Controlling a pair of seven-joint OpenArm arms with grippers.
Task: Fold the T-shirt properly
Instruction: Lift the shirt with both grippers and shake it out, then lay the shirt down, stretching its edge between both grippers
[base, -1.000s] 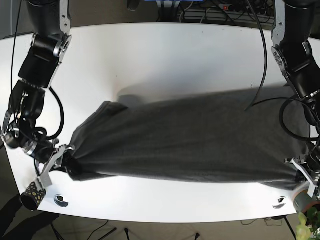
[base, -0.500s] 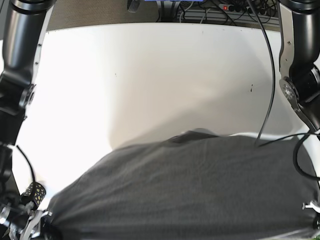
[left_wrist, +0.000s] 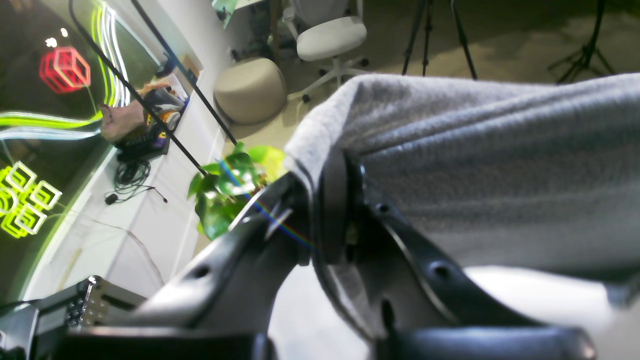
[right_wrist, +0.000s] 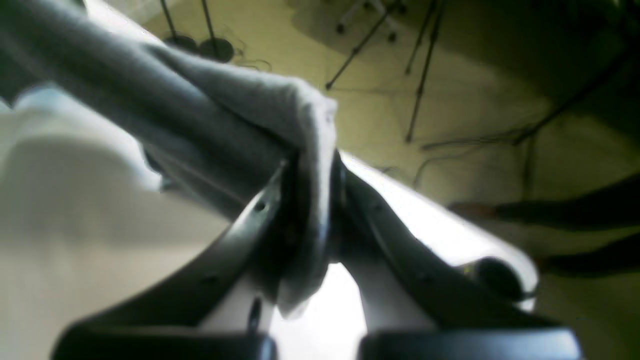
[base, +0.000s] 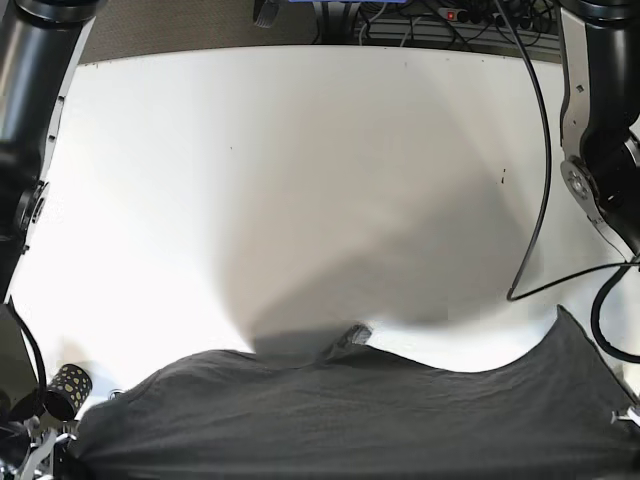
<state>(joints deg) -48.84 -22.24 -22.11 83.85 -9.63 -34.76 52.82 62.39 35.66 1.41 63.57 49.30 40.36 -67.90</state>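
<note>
The dark grey T-shirt (base: 360, 415) hangs stretched across the bottom of the base view, lifted off the white table (base: 300, 170). Its far edge sags in the middle. In the left wrist view my left gripper (left_wrist: 336, 200) is shut on a corner of the T-shirt (left_wrist: 500, 160), with fabric pinched between the black fingers. The right wrist view shows my right gripper (right_wrist: 312, 205) shut on another corner of the T-shirt (right_wrist: 225, 115), and cloth bulges above the jaws. In the base view both grippers sit at the bottom corners, partly cut off by the picture's edge.
Cables and a power strip (base: 450, 15) line the table's far edge. A black cable (base: 540, 190) hangs from the arm on the right. A dotted cylinder (base: 68, 382) stands at the front left. Beyond the table are a plant (left_wrist: 225, 185), a chair (left_wrist: 330, 35) and tripod legs (right_wrist: 420, 75).
Both grippers have raised the T-shirt higher from where they already held it above the table. Over the last half second its far edge has come nearer the front, uncovering more table.
</note>
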